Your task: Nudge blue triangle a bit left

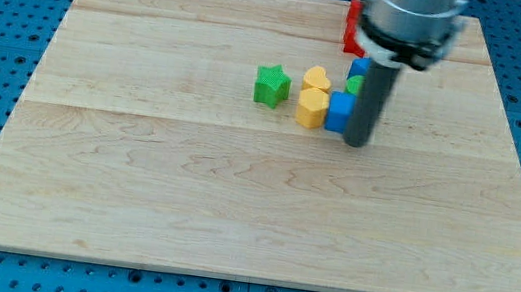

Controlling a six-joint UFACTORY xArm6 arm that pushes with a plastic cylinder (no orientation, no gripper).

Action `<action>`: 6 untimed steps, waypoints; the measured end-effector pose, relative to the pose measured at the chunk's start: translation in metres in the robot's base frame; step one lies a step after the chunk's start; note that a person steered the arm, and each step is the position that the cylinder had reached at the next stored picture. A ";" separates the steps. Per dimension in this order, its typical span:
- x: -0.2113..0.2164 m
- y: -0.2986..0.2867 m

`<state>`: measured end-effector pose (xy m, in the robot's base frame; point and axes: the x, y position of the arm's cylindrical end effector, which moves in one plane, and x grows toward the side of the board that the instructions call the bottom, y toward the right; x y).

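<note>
Here | landmark: yellow hexagon block (312, 107) on the bench (233, 203) | blue triangle (339, 111) touched its right side | my tip (356, 142) stood just right of the blue triangle, apparently touching | no pincer, only a rod | leftward push looked lined up

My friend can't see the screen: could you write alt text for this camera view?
A dark rod's tip rests on a wooden board, touching the right side of a blue block. Left of that sit two yellow blocks and a green star; more blue, green and red blocks are partly hidden behind the rod.
</note>
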<state>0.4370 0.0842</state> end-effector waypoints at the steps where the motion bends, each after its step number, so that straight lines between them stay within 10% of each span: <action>1: 0.010 0.061; 2: -0.056 0.140; 3: -0.123 0.097; 6: -0.128 0.067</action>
